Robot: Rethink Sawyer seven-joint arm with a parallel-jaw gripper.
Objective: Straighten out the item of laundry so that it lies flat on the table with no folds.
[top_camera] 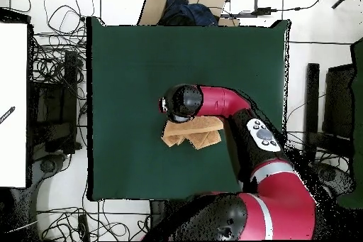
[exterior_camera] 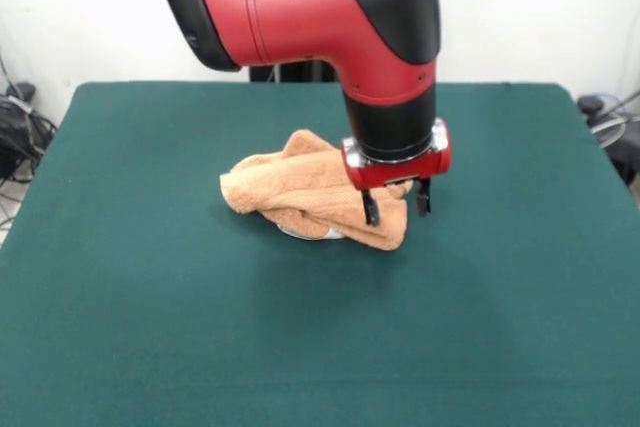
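Right now your gripper [exterior_camera: 397, 207] hangs with its two black fingers [exterior_camera: 370, 209] spread apart and nothing between them; the jaws stand open, tips low at the towel's edge on the right of the front view. One finger shows against the cloth, the other [exterior_camera: 424, 197] just off its edge against the green. Whether either tip touches terry, you cannot tell from here.

Towel [exterior_camera: 315, 197]: orange-tan, bunched near the middle of the table [exterior_camera: 150, 327], heaped in several overlapping folds, with a rolled lip along the front. Something pale peeks from under the front fold, likely the rim of a dish. Not flat by any reading; the task looks barely begun.

Overhead, the arm's wrist [top_camera: 186, 102] covers part of the heap; the towel [top_camera: 193, 133] shows as a lumpy tan patch just below it, well inside the green on all sides, so there is room to spread it any way.

Judgement: the spread fingers at an outer edge suit a pinch on a corner or fold, to pull outward. Risk: grabbing two layers together and dragging the whole bundle.
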